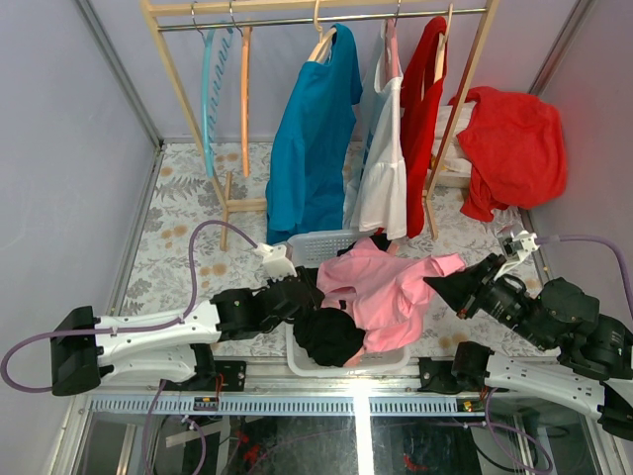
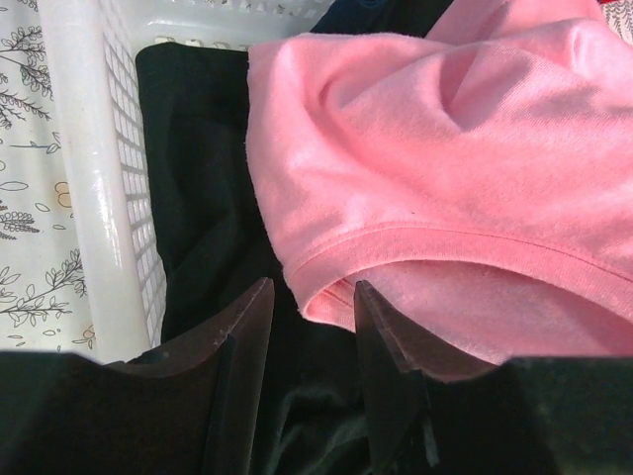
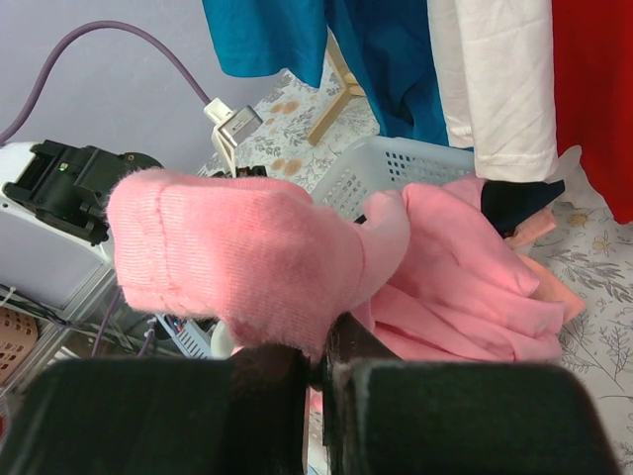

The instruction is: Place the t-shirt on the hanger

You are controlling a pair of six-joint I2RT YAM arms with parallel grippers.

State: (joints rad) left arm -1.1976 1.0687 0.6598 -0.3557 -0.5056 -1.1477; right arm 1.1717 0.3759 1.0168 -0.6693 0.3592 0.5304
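- Currently, the right pincer (image 3: 321,368) is clamping the t-shirt (image 1: 381,287) above the basket (image 1: 326,240).
- Left pincer (image 2: 312,312) is gaping inside the basket; recommending closure squarely on the hem (image 2: 396,242).

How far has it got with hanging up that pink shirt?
Early days. Nothing looks finished: the orange hanger hangs bare on the rack. In hand: the right end effector is shut on a fold of the t-shirt, which lies over the basket; the left end effector is open at its hem. Left: fetching the hanger and threading it into the t-shirt.
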